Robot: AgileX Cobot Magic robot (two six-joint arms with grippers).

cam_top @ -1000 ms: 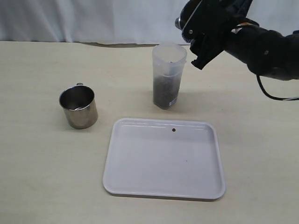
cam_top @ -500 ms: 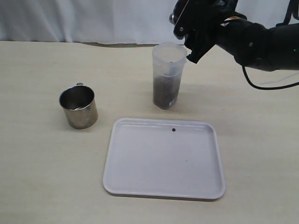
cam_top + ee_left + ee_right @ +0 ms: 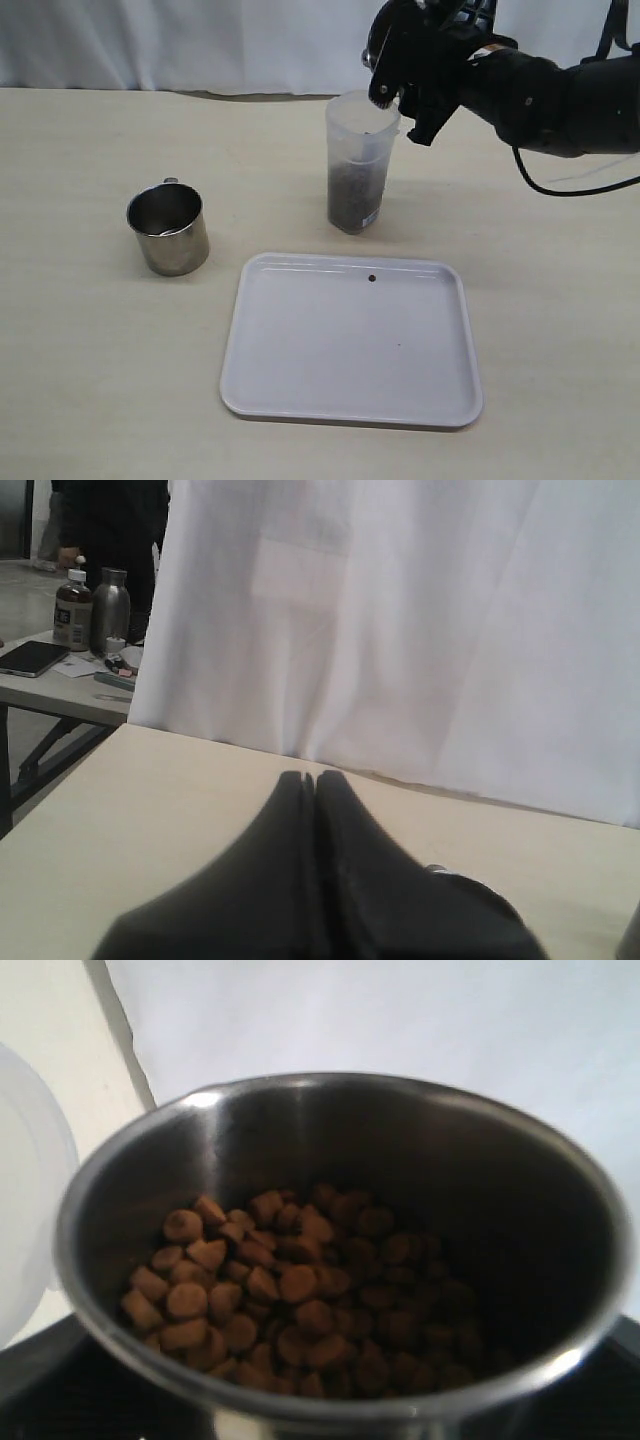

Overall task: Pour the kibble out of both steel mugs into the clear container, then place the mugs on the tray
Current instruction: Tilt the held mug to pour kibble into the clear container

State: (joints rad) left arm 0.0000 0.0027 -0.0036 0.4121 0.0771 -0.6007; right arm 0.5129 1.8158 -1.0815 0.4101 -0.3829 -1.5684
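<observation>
- The right end effector (image 3: 405, 95) is clamped on the tipped steel mug (image 3: 330, 1150), jaws set wide to span its body. It holds the mug above the clear container (image 3: 358, 150), which stands mid-worktop towards the far edge.
- The right wrist view shows a good heap of kibble (image 3: 270, 1290) banked against the mug's lower wall. The container's frosted rim sits off to one side of the mug's lip, not under it.
- To pour well, I would first bring the lip over the mouth, then tilt slowly. The opening is narrow and the pellets will probably go in a rush.
- The container already holds dark kibble (image 3: 352, 200) to above half its height, so room looks limited. Watch the level.
- The stray pellet (image 3: 372, 278) lies on the white tray (image 3: 300, 400), near its far rim. The tray sits towards the worktop's near edge.
- The second steel mug (image 3: 168, 230) stands upright towards the left edge and looks empty.
- The left end effector (image 3: 315, 790) has its jaws pressed together on nothing.
- From outside, the arm hides nearly all of the held mug, so its lip's place over the mouth cannot be judged.
- The wrist view cuts off the mug's handle and the grip point.
- A second tiny speck on the tray is too small to name.
</observation>
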